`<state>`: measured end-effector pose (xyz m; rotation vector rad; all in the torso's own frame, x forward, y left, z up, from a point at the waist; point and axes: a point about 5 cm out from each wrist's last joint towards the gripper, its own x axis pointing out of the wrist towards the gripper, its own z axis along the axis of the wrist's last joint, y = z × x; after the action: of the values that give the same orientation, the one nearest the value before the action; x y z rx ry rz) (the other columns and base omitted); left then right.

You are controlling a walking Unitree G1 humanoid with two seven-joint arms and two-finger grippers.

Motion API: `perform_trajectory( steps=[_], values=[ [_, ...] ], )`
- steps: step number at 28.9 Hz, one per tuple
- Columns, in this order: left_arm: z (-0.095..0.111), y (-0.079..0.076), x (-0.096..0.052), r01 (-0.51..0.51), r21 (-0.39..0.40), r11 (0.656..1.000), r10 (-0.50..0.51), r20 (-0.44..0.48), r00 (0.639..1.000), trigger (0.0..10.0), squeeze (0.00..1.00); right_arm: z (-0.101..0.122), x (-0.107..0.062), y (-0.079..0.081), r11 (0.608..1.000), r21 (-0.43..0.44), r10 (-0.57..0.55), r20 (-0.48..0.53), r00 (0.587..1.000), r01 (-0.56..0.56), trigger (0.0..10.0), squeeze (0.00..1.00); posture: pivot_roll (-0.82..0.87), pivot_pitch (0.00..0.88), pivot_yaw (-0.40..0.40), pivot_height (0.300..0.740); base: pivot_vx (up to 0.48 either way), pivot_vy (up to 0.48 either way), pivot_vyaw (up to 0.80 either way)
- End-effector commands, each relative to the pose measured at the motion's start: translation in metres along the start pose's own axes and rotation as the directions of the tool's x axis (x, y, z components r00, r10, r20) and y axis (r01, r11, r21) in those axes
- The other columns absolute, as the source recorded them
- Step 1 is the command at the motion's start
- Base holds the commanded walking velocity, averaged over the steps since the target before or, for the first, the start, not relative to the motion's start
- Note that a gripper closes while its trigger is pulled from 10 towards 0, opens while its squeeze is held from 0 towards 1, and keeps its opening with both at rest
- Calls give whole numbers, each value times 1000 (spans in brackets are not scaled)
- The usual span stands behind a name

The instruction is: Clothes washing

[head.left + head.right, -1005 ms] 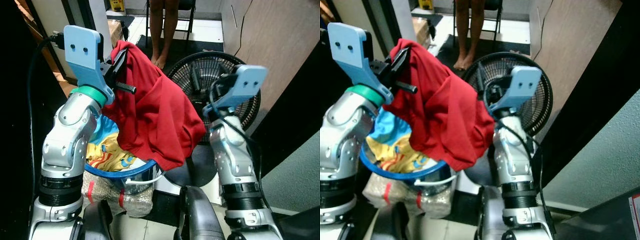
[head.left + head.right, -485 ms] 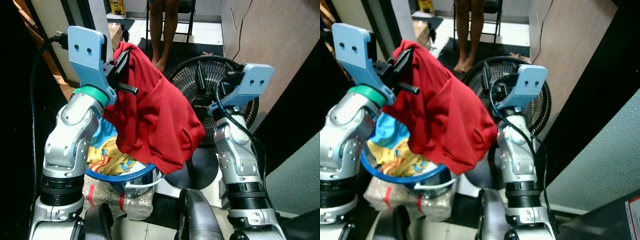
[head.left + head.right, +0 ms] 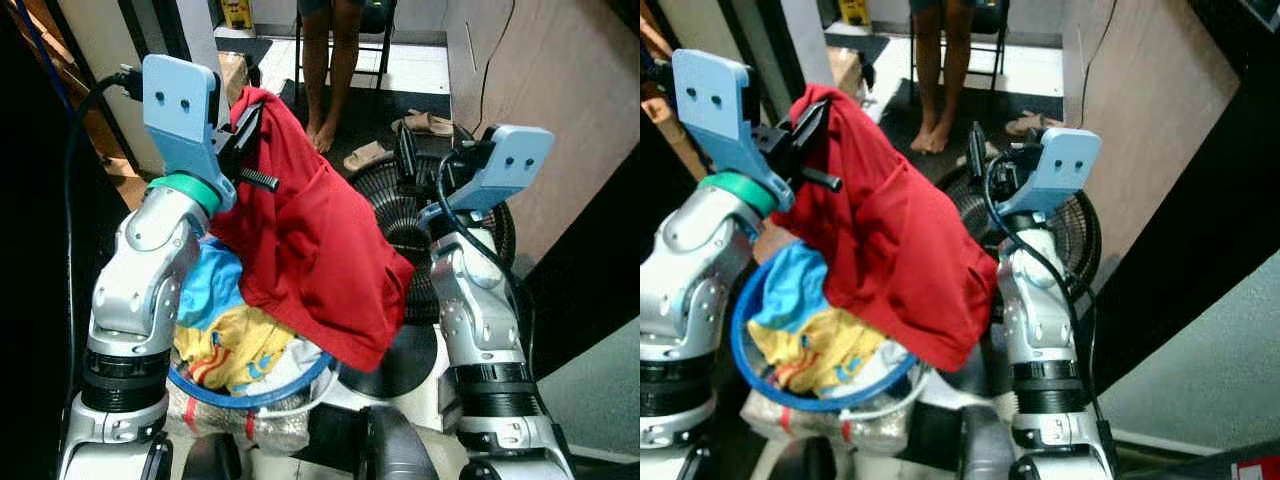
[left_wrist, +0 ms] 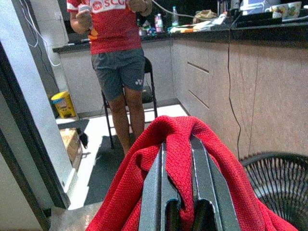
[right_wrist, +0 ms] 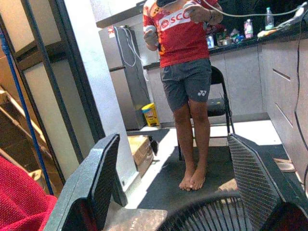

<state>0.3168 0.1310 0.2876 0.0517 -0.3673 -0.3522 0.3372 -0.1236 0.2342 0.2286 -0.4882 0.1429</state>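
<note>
My left gripper [image 4: 183, 192] pinched tight on red garment [image 3: 310, 250], held high over blue basket [image 3: 255, 395], near left. Right gripper [image 5: 173, 183] wide open, empty. Washer location unclear; lift hem clear before turning.

The red garment [image 4: 226, 159] is matt, coarsely knitted cloth. The basket [image 3: 250, 397] rim looks like glossy blue plastic. The fan [image 3: 395, 190] grille is thin black wire.
</note>
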Motion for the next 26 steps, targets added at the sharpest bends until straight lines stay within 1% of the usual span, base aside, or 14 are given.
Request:
perform_trajectory(
  steps=[1,6,12,22,26],
  values=[
    [2,1,-1,-6,7,1000,6,15,1000,10000,0,0,-1,3,1000,4,9,-2,1000,-9,10000,0,-32,0,43,662,0,0,0],
    [1,1,-1,-6,7,1000,6,15,1000,10000,0,0,-1,2,1000,2,9,-3,1000,-9,10000,0,-31,0,43,677,0,0,0],
    [1,1,-1,-6,7,1000,6,14,1000,10000,0,0,-1,2,1000,2,10,-4,1000,-10,10000,0,-31,0,43,682,0,0,0],
    [1,1,-1,-5,7,1000,5,11,1000,10000,0,0,-1,1,1000,1,4,-7,1000,-4,10000,0,-31,0,46,716,0,0,0],
    [1,1,-1,-6,7,1000,6,10,1000,10000,0,0,-1,1,1000,1,2,-6,1000,-2,10000,0,-31,0,46,721,0,0,0]
  ],
)
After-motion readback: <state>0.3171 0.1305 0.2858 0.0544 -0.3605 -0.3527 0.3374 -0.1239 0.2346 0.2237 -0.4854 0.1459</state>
